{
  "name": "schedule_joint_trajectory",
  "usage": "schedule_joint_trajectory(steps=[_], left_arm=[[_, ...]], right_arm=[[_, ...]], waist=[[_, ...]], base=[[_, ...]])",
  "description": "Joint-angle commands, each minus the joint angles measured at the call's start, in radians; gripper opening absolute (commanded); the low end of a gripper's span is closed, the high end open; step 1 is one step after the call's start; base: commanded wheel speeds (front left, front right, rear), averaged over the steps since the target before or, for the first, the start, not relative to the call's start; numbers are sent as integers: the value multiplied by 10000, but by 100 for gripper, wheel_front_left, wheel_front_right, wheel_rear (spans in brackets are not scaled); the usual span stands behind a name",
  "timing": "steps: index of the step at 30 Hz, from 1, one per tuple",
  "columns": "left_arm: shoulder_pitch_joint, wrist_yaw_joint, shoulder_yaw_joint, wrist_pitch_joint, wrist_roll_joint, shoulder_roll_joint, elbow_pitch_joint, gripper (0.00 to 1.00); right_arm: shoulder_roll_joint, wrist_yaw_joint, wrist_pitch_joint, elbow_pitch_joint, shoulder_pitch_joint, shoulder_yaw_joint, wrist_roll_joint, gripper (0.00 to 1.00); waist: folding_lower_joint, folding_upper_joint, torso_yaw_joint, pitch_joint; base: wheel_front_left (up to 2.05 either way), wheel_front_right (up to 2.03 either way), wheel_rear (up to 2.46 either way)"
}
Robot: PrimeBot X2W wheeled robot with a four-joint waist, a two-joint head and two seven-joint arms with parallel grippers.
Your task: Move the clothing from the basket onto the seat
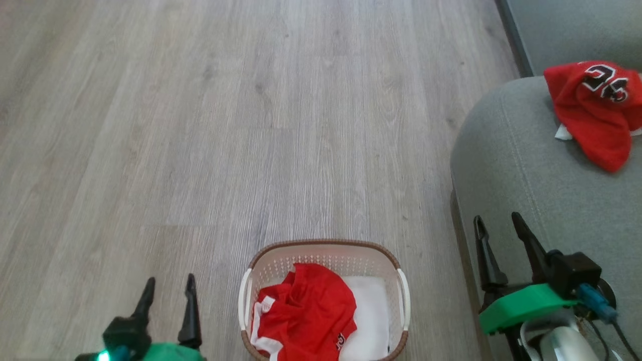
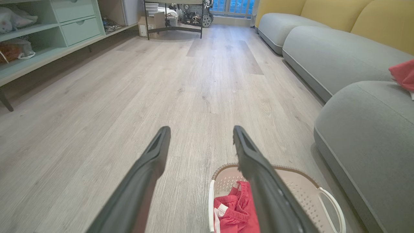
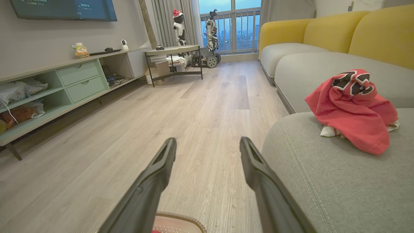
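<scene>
- Left gripper (image 1: 170, 279), right gripper (image 1: 497, 218): fingers apart, holding nothing;
- red sports garment (image 1: 306, 311): crumpled in basket (image 1: 326, 244); numbered red jersey (image 1: 592, 110) on seat (image 1: 526, 175);
- handling, judged: light, limp, slippery; pinch a raised fold.

A home living room: wall television (image 3: 63, 9) above a shelf unit (image 3: 64, 84), facing a yellow-backed sofa (image 3: 323, 48) across wood flooring (image 3: 181, 116).

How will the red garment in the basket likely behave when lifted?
Probably floppy: the red garment lies crumpled in folds in the basket. Likely light, perhaps slippery, as the fabric looks thin and smooth.
</scene>
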Motion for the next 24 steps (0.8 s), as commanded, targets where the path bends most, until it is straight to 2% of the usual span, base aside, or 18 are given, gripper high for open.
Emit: schedule_joint_trajectory(steps=[1,6,12,18,24], left_arm=[[-638,-26,212,-97,126,-13,-231,100],[-1305,-242,-248,-97,398,-31,206,100],[-2741,-654,-1054,-97,681,-62,1379,100],[-4391,-874,-1788,-97,804,-94,2745,100],[-5897,-888,-2553,-97,820,-103,4521,100]], right_arm=[[24,-4,-67,-400,-526,167,-80,100],[24,-4,-67,-680,-840,-77,-214,100],[24,-4,-67,-1133,-1596,-499,-529,100],[24,-4,-67,-1776,-2640,-634,-703,100],[24,-4,-67,-2156,-3561,-492,-677,100]], waist=[[0,-1,10,114],[0,-1,18,889],[0,-1,-85,2363],[0,-1,-497,4295],[0,-1,-1014,5899]], base=[[0,0,0],[0,0,0],[0,0,0],[0,0,0],[0,0,0]])
